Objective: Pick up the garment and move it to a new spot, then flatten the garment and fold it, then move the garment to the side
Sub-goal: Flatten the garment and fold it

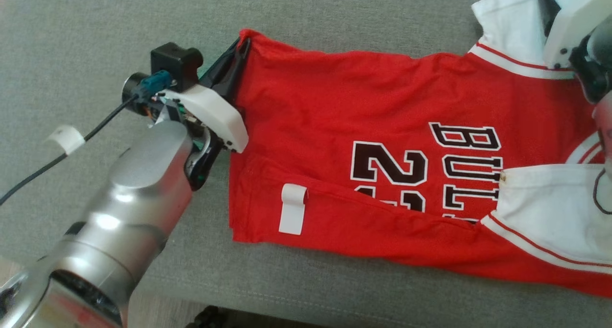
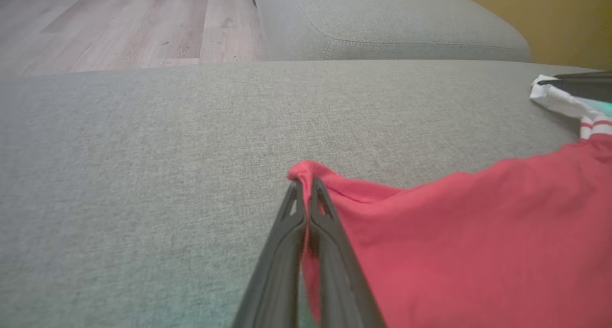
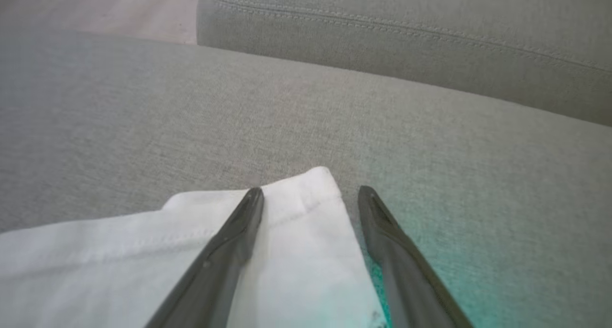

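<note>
The red Bulls jersey (image 1: 363,108) lies spread on the grey sofa cushion (image 1: 95,31). In the head view its hem is toward 9 o'clock and its white sleeves (image 1: 550,199) are out at 3 o'clock. Its 6 o'clock side is folded over, covering part of the black number and lettering, and a white tag (image 1: 292,208) lies on that folded band near the garment's 7 o'clock. The left gripper (image 2: 303,182) is clenched on the hem corner at the garment's 10 o'clock, its two dark fingers pressed together with a nub of red cloth bunched between the tips. The right gripper (image 3: 311,191) stands released at the far sleeve, at 1 o'clock in the head view. One of its fingers lies over the white sleeve end and the other over bare cushion just beside the cloth's edge, so the sleeve's corner sits between the jaws, ungrasped. A black cable (image 1: 48,163) wrapped with white tape trails from the left wrist toward 8 o'clock. Wooden floor (image 2: 119,22) shows beyond the cushion at 11 o'clock in the left wrist view.
</note>
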Robot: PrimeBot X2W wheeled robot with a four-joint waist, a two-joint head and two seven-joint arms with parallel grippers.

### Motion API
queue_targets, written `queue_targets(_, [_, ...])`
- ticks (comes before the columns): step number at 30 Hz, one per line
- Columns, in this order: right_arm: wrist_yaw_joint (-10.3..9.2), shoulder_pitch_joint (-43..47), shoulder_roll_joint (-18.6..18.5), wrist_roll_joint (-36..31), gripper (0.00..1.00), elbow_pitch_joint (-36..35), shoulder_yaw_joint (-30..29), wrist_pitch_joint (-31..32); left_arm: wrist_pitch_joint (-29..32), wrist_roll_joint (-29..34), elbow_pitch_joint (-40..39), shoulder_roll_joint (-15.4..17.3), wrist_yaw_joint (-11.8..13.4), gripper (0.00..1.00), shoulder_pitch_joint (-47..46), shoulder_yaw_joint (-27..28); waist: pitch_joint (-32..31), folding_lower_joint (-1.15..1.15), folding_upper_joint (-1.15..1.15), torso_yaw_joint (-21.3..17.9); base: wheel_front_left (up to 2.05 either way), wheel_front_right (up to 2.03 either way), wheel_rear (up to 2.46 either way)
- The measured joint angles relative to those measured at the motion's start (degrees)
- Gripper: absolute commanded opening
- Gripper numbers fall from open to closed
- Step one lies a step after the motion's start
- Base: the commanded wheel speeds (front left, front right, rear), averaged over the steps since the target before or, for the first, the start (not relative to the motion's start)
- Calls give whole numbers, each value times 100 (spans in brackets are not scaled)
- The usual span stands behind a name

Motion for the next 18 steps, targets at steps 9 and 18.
queue_targets(9, [1,-180,9,-101,0,428,-108,-254,-192,-336,156,-14,0,0,-102,-347,-8,-1,0,-25,0,0,0])
queue_targets(18, [0,-403,-96,-521,0,396,-688,-2142,-421,-308,401,-33,112,0,-479,65,-58,0,0,-80,0,0,0])
